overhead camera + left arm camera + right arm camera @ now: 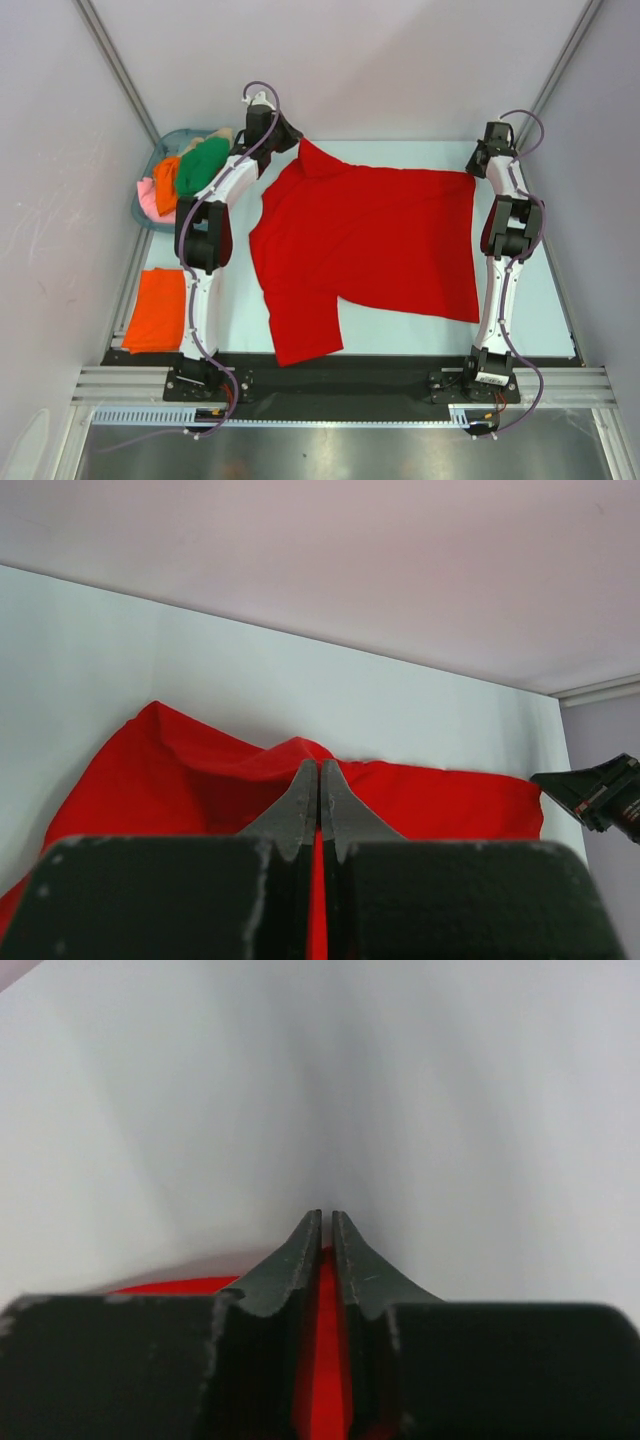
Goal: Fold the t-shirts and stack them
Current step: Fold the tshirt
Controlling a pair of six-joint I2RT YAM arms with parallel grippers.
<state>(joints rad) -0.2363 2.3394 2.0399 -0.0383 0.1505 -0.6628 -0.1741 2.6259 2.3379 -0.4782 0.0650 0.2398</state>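
Note:
A bright red t-shirt [370, 240] lies spread flat across the table, one sleeve pointing toward the near edge. My left gripper [292, 140] is at its far left corner. In the left wrist view that gripper [319, 765] is shut, with the red cloth [200, 770] pinched and bunched up at the fingertips. My right gripper [478, 160] sits at the shirt's far right corner. Its jaws [327, 1215] are closed to a narrow slit with red cloth [325, 1360] filling the gap. A folded orange t-shirt [158, 308] lies at the table's near left.
A blue-grey basket [140, 215] stands at the far left, holding green [203, 165], orange [167, 170], pink [152, 198] and beige [222, 133] shirts. White walls close in on three sides. The right arm's gripper [600, 792] shows at the edge of the left wrist view.

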